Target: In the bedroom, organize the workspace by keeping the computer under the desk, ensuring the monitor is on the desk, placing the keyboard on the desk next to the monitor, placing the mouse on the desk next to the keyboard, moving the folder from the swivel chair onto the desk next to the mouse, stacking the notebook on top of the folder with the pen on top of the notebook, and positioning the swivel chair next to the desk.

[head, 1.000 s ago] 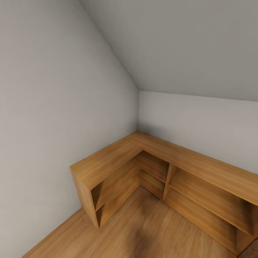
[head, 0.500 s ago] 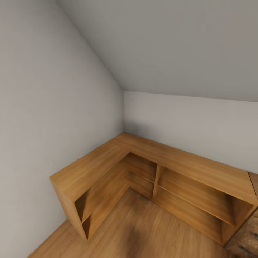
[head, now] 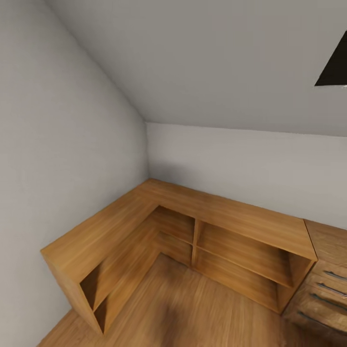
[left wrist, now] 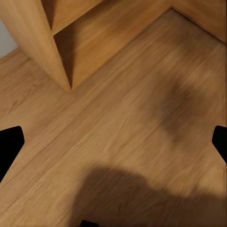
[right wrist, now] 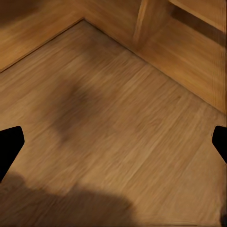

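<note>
desk things are not in sight; our view swings right along the wooden corner shelf [head: 183, 226], a dresser [head: 327, 270] appears beside it; left gripper [left wrist: 113, 142] and right gripper [right wrist: 113, 142] wide open, empty.

the right claw [right wrist: 113, 142] hangs over the wood plank floor [right wrist: 123, 118], its two dark fingertips [right wrist: 9, 144] spread wide apart. a wooden shelf unit [right wrist: 189, 52] stands beyond, its upright divider [right wrist: 144, 21] meeting the floor.
</note>
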Tool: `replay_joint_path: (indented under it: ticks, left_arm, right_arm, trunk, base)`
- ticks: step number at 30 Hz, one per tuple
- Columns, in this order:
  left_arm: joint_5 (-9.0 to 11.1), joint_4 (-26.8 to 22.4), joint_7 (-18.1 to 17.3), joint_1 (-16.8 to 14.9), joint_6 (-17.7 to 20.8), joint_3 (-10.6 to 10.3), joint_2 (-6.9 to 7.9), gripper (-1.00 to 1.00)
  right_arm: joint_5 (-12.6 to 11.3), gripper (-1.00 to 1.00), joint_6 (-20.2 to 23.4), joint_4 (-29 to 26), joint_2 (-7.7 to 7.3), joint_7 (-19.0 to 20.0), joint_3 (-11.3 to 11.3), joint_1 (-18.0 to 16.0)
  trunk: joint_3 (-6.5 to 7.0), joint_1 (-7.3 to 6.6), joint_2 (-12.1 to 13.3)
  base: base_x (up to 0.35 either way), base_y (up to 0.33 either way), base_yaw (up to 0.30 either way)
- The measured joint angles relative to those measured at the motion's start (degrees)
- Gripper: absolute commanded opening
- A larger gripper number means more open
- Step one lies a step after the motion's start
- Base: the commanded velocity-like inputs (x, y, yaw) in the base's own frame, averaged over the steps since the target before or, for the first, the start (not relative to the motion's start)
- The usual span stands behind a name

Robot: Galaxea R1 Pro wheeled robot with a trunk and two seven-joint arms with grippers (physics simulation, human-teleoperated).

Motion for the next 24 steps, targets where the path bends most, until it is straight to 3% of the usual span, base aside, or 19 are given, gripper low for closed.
replay_joint_path:
  ticks: [10, 24]
  left_arm:
    - [-0.06, 0.0, -0.1, 0.0, 0.05, 0.0, -0.07, 1.0]
    - [-0.27, 0.0, -0.14, 0.0, -0.01, -0.09, -0.15, 1.0]
  right_arm:
    - [0.04, 1.0, 0.0, 0.0, 0.0, 0.0, 0.0, 0.0]
    - [0.03, 1.0, 0.01, 0.01, 0.0, 0.0, 0.0, 0.0]
  trunk:
    - [0.0, 0.0, 0.0]
    - [0.0, -0.01, 0.0]
  base:
    - [0.018, 0.01, -0.255]
    - [0.198, 0.157, -0.256]
